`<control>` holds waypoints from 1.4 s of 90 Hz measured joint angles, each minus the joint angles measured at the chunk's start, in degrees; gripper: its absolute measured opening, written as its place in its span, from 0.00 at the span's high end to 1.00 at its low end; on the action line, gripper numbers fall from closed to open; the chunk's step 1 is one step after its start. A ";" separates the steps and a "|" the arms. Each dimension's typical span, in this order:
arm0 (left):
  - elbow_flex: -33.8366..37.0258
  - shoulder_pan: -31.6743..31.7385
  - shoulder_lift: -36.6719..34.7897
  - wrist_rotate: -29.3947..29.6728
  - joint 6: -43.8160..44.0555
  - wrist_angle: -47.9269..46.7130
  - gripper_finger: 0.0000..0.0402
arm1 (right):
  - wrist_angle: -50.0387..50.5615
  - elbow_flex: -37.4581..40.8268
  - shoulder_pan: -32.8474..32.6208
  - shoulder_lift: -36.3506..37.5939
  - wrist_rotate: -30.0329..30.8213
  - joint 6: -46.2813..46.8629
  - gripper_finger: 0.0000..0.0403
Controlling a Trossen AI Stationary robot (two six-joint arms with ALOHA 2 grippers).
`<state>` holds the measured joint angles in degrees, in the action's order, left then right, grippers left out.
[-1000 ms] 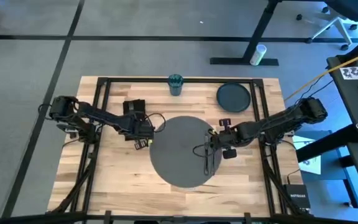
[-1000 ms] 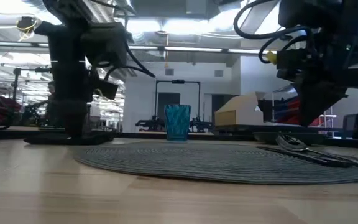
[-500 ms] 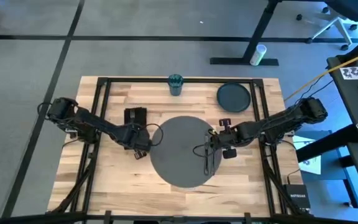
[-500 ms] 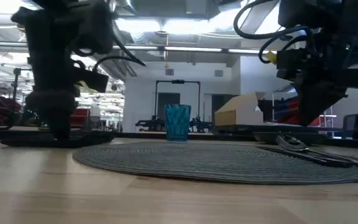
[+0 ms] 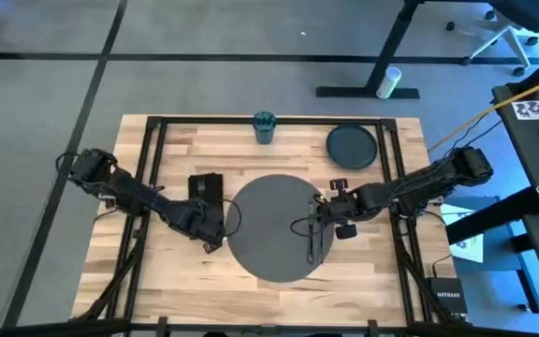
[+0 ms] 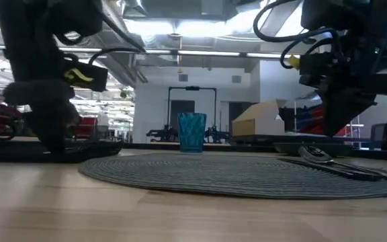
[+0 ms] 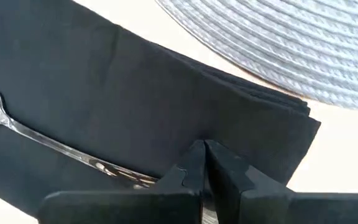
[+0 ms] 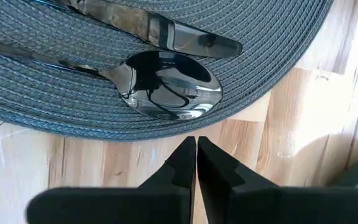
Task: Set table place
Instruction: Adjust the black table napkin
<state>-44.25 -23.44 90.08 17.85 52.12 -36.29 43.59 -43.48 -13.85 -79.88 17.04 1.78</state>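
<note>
Clenched, the left gripper (image 7: 202,163) has its fingers pressed together on the handle of a fork (image 7: 55,144) lying across the black napkin (image 5: 204,188), just left of the grey mat (image 5: 274,227). On the mat's right edge lie a spoon (image 8: 166,87) and knife (image 8: 160,28). Just beyond them the right gripper (image 8: 196,163) hovers, fingers closed on nothing. At the table's (image 5: 120,262) far edge stand a cup (image 5: 264,126) and plate (image 5: 352,145).

On a small black box (image 5: 448,298) at the bench's lower right corner, white lettering seems to read "NETGEAR"; nothing else is legible.
</note>
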 joint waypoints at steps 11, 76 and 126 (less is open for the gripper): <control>0.00 -2.07 0.00 0.07 3.01 0.01 1.00 | 0.02 0.00 0.00 0.00 -0.02 -0.67 1.00; 0.07 -7.63 0.13 1.22 7.93 5.55 1.00 | 0.02 0.00 0.00 0.00 -1.18 -0.99 1.00; -4.53 0.06 0.13 8.96 2.74 -11.62 1.00 | -0.05 -5.13 0.31 -0.04 4.65 -5.09 1.00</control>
<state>-48.78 -23.38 90.21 26.81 54.86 -47.91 43.55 -48.62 -13.53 -79.92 21.69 -3.31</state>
